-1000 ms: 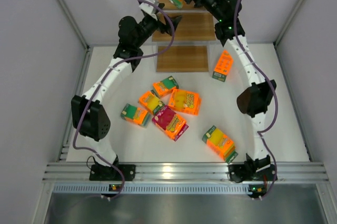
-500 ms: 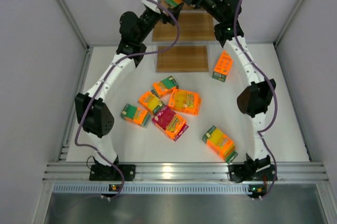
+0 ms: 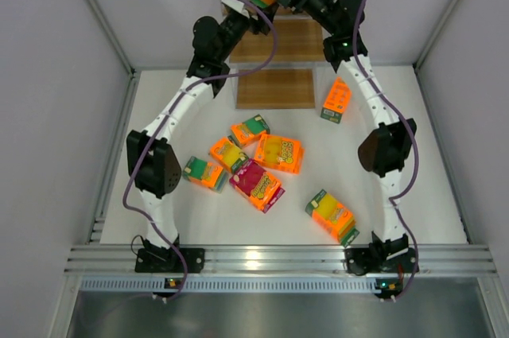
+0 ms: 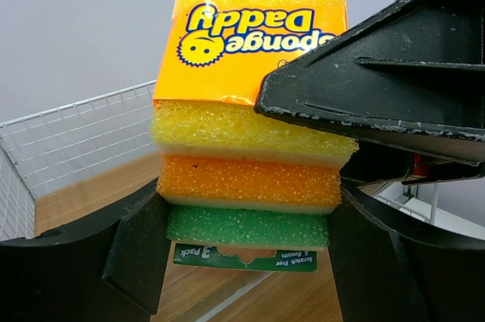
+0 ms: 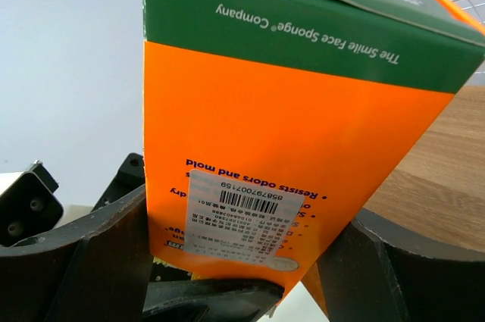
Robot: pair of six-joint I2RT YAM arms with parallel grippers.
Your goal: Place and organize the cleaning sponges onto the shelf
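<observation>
While my right claw (image 5: 242, 261) grips the pack (image 4: 250, 72) above the top board of the shelf (image 3: 274, 87), my left claw (image 4: 246, 254) pinches its green layer; orange wrapper, yellow, orange, green sponges stacked.

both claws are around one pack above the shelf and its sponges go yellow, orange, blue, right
Not blue: the bottom sponge is green, as the left wrist view shows. Otherwise yes: the left claw and right claw are both around one pack above the shelf, its sponges yellow, orange, green.
</observation>
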